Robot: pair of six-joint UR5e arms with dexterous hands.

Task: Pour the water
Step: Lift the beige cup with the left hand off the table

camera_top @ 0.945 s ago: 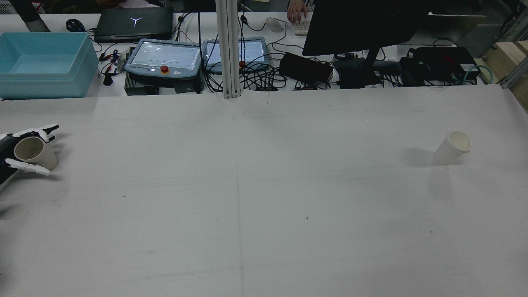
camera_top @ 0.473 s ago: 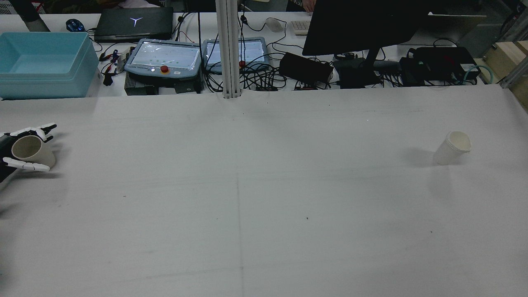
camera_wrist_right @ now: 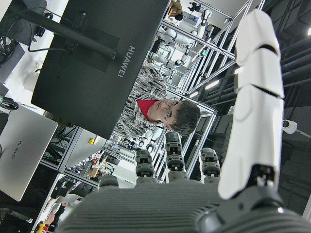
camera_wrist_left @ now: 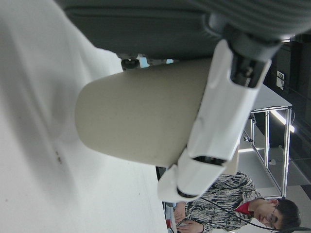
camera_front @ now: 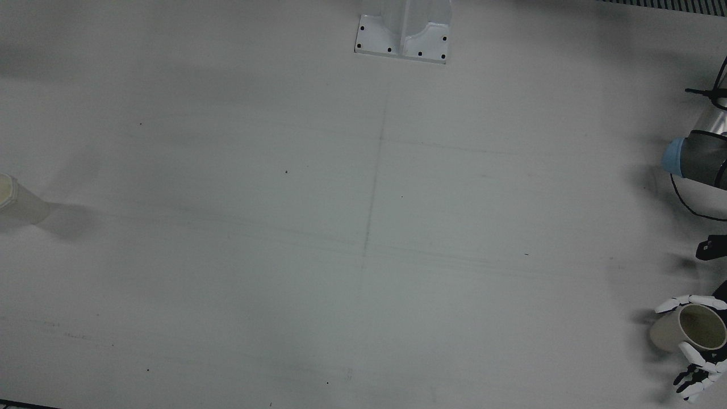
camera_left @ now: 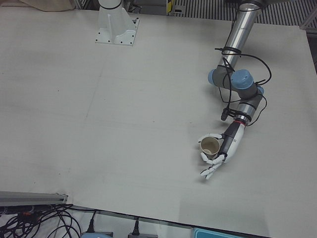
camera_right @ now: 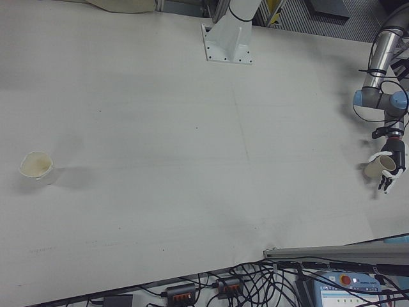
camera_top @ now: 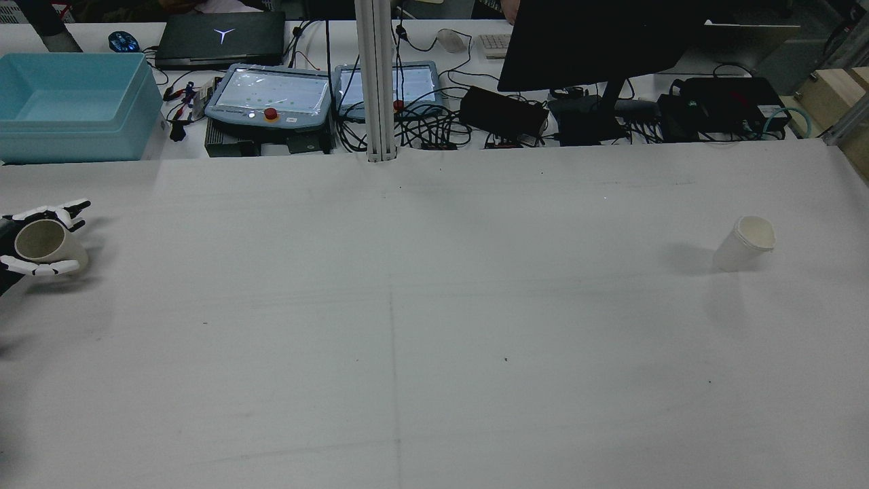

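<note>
A beige cup [camera_top: 47, 246] is at the table's far left edge in the rear view, inside my left hand [camera_top: 30, 267]. The hand's white fingers [camera_wrist_left: 218, 121] wrap round the cup [camera_wrist_left: 141, 116]. Its mouth is tilted slightly, and it is low over the table or resting on it. The cup [camera_left: 210, 147] and hand [camera_left: 220, 151] also show in the left-front view. A white cup [camera_top: 743, 243] stands alone at the right side, and also shows in the front view [camera_front: 14, 199]. My right hand [camera_wrist_right: 194, 204] shows only in its own view, fingers straight and apart, holding nothing.
Past the table's far edge are a blue bin [camera_top: 75, 105], two teach pendants [camera_top: 268, 98], a monitor [camera_top: 597, 41] and cables. A metal post [camera_top: 377, 81] stands at the far middle. The left arm [camera_left: 240, 84] reaches down over the table's side.
My left hand has moved the beige cup a little further left and away from me. The cup is still in the hand. The white cup has not moved.
</note>
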